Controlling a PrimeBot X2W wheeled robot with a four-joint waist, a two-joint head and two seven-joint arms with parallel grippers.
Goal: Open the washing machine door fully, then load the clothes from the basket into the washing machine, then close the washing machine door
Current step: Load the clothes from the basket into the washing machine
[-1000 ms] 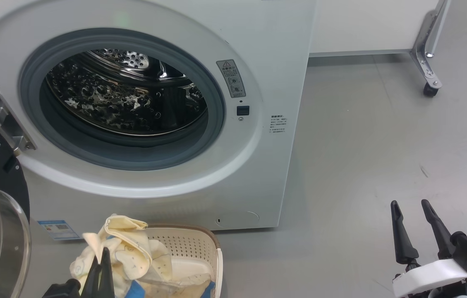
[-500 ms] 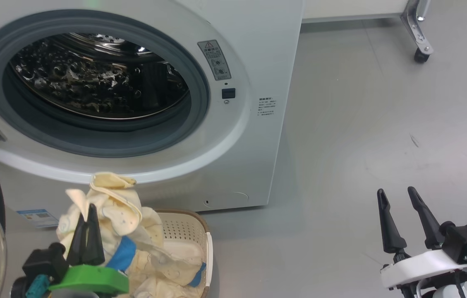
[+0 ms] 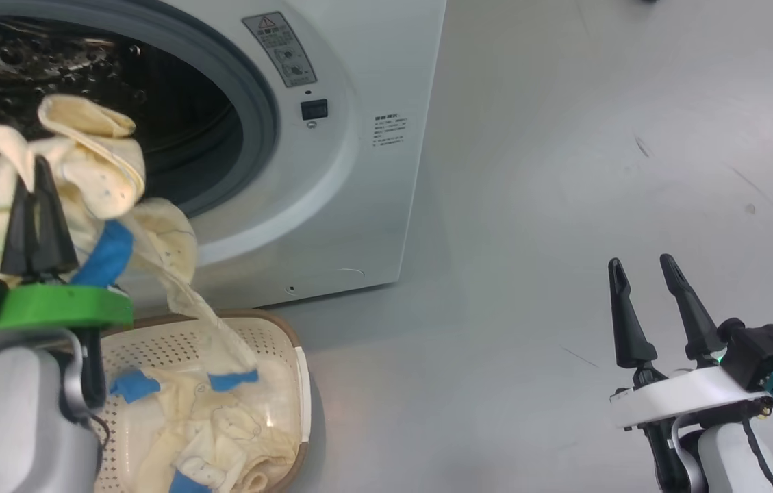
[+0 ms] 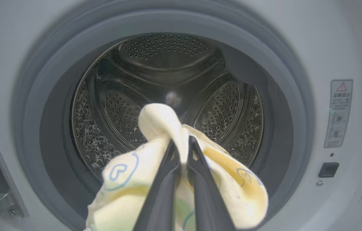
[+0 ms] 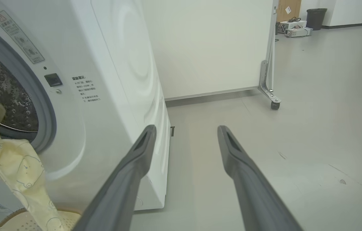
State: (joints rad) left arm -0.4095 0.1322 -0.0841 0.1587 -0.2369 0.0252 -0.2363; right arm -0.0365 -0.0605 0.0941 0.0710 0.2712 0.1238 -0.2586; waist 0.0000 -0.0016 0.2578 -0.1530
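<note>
This looks like a laboratory or test hall, not a home laundry room. The washing machine [image 5: 120,64] stands free on a wide, smooth grey floor [image 5: 312,112], the kind one finds in an office or a workshop. Behind it is a white partition board [image 5: 206,41] on a metal foot with a small wheel [image 5: 275,105]. Far at the back stand a dark waste bin [image 5: 316,14] and some white boxes [image 5: 294,27] with cables.

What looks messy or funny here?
One thing: the clothes pinched in the left gripper trail a long strip down into the basket, so it could snag on the washing machine rim.
</note>
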